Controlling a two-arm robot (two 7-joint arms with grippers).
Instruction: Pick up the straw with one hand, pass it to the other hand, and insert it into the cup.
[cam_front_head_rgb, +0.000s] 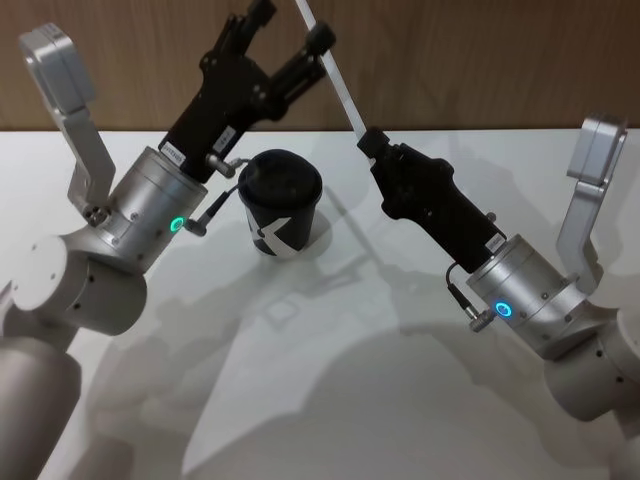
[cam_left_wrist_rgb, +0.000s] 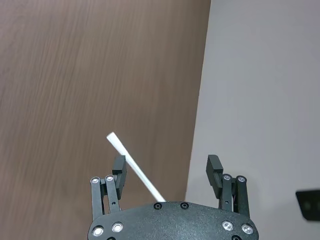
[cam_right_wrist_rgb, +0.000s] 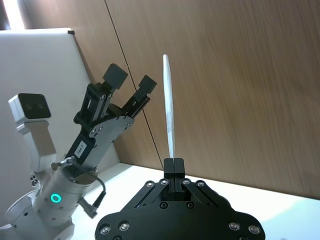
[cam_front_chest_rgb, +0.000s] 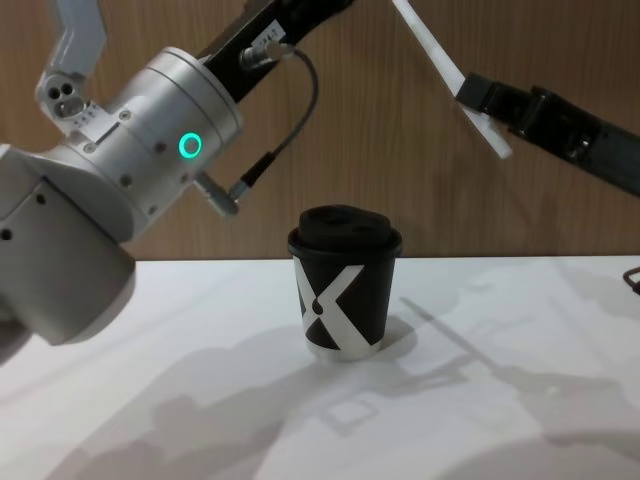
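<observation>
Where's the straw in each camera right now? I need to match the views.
Head view: straw slants at top centre, lower end in the right gripper.
Left wrist view: straw beyond the open left gripper, nearer one finger.
Right wrist view: straw rises from the shut right gripper.
Chest view: straw slants at top right.
Shared landmark: the wood wall behind it.

Head view: straw (cam_front_head_rgb: 338, 88) top cut by edge.

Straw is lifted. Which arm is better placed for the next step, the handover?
Left, probably. The left gripper is open, and the straw's upper part lies near its fingers. The right gripper is shut on the straw's lower end.
</observation>
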